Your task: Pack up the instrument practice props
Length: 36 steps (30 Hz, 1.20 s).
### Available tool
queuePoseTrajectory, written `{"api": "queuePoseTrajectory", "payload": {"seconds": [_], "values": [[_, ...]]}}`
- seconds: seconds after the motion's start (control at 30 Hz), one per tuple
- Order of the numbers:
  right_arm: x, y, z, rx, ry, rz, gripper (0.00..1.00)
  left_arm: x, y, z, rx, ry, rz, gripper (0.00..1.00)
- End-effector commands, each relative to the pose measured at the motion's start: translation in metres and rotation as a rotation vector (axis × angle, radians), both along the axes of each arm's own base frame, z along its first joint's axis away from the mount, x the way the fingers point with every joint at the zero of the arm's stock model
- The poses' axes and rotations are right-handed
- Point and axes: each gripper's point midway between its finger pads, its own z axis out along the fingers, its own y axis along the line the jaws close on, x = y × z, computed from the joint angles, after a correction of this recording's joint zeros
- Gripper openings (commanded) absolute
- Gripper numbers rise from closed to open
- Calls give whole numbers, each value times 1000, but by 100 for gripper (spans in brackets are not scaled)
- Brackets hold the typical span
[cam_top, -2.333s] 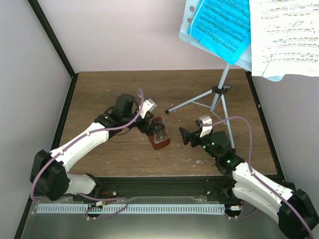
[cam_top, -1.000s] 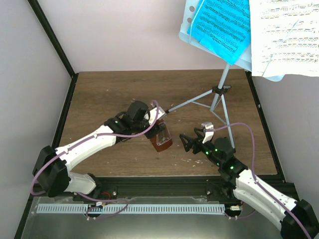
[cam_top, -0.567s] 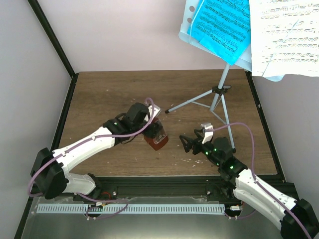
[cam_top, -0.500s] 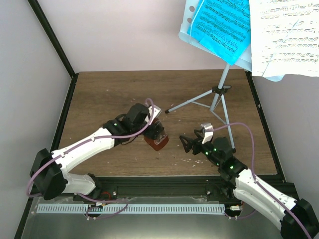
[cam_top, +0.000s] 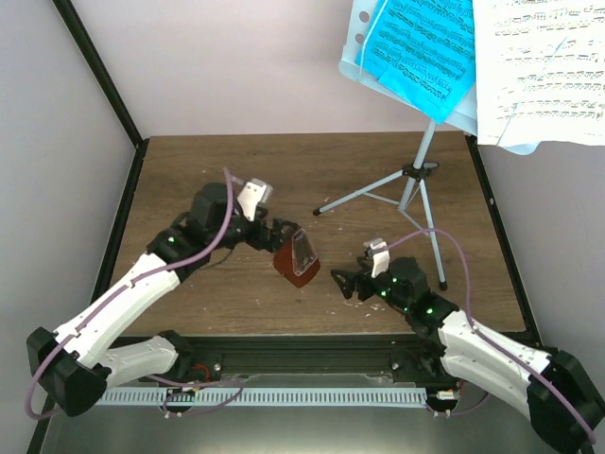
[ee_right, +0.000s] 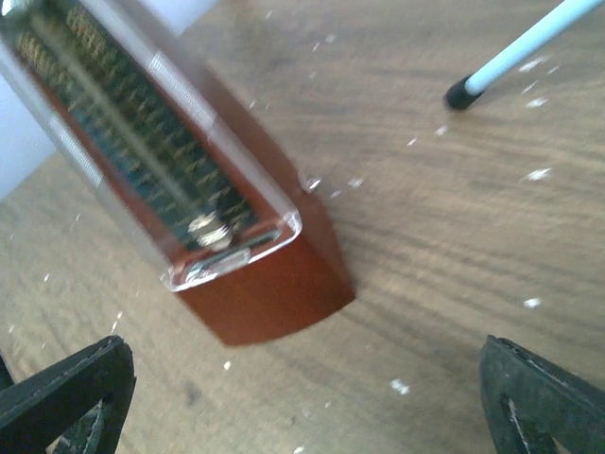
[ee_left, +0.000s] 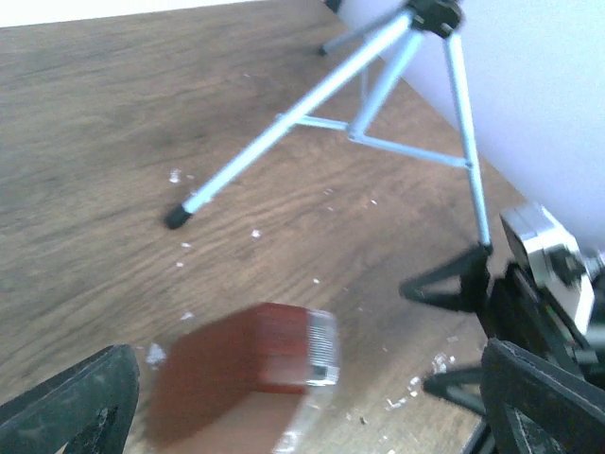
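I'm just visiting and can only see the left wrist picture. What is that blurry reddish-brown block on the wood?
Observer: The right wrist view shows it sharply: a metronome, with a red-brown body and a clear cover over its scale.
Operator: And those thin tripod legs?
Observer: From above, they carry a pale blue music stand holding a blue sheet-music page and white pages.
Operator: Is the other arm holding anything?
Observer: No. From above, the right end effector is open, short of the metronome.

Bright, even light; the metronome blurs in wrist views.
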Motion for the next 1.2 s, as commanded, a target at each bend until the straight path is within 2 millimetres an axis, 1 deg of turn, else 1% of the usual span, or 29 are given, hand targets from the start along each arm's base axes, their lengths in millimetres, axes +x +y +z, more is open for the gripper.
{"api": "queuePoseTrajectory", "payload": {"seconds": [0.0,0.07,0.13,0.27,0.33,0.4,0.47,0.57,0.7,0.77,0.83,0.9,1.0,1.07,1.17], "values": [[-6,26,9,19,-11,33,100,14,18,18,-100,57,-29,100],[-11,39,1,6,13,37,100,24,29,25,-86,36,6,99],[-12,50,-10,-15,46,24,100,28,35,33,-58,-9,28,98],[-6,66,-32,-92,91,-36,100,36,53,47,-2,-126,102,98],[-4,77,-42,-126,95,-31,100,39,64,51,31,-171,153,98],[-3,88,-46,-144,88,-10,100,41,75,48,67,-198,205,97],[0,97,-49,-152,88,-5,100,40,83,43,83,-217,233,97],[9,101,-58,-162,107,-66,100,39,90,36,105,-253,251,97],[23,92,-77,-213,159,-197,100,42,99,18,161,-268,282,97],[28,87,-81,-232,167,-248,100,43,101,11,184,-266,285,97],[33,78,-84,-238,175,-308,100,43,101,5,200,-259,279,97],[36,62,-87,-233,209,-364,100,42,99,2,202,-255,264,97],[39,38,-87,-195,240,-416,100,37,92,2,178,-257,222,97],[42,23,-84,-177,243,-436,100,32,83,0,153,-255,165,97],[46,4,-77,-182,231,-461,100,24,63,-1,104,-227,51,97]]}}
